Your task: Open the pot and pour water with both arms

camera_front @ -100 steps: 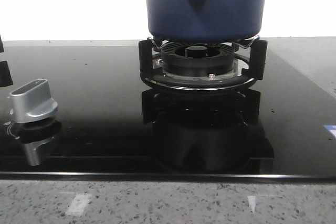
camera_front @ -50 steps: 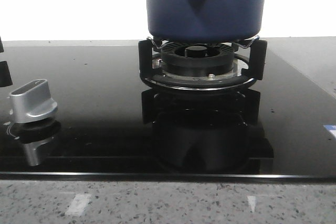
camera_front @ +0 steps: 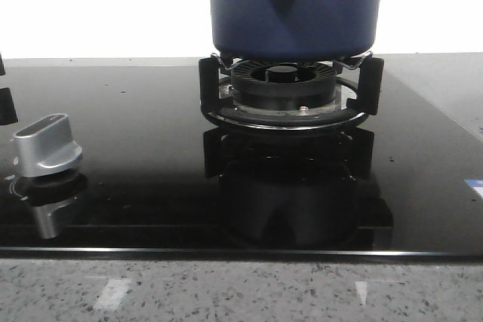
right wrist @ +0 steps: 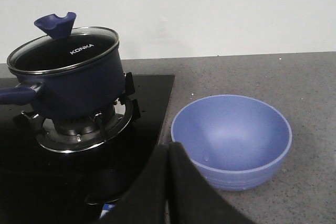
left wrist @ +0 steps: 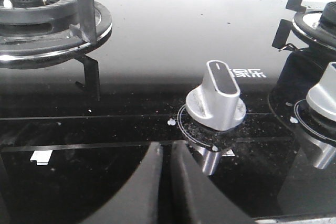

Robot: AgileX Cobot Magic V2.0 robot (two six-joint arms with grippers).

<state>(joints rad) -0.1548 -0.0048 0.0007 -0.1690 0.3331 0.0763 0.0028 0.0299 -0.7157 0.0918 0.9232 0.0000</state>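
From the front, the big round dark blue pot [camera_front: 294, 7] sits on the black metal burner stand [camera_front: 290, 94] of the shiny black glass stove top [camera_front: 136, 133], with its pointed handle mount and round rivet facing us. A silver knob [camera_front: 47, 145] stands well to the left. No arm shows here. In the left wrist view, the left gripper [left wrist: 169, 182] hangs low near a silver knob with a black stripe [left wrist: 216, 98], and its black fingers press together with nothing between them. Small white writing is printed on the glass beside that knob, too small to read. In the right wrist view, the right gripper [right wrist: 168, 182] also has its fingers together and empty. The pot stands on its burner with a glass lid [right wrist: 63, 48] and a blue lid knob [right wrist: 55, 23] on top; "KONKA" is printed in white on the lid. A light blue round bowl [right wrist: 231, 140] waits on the grey speckled counter [right wrist: 273, 72] beside the stove. The lid looks slippery, so a weak pinch on its knob could drop it. A wobbly tip could spill water past the bowl.
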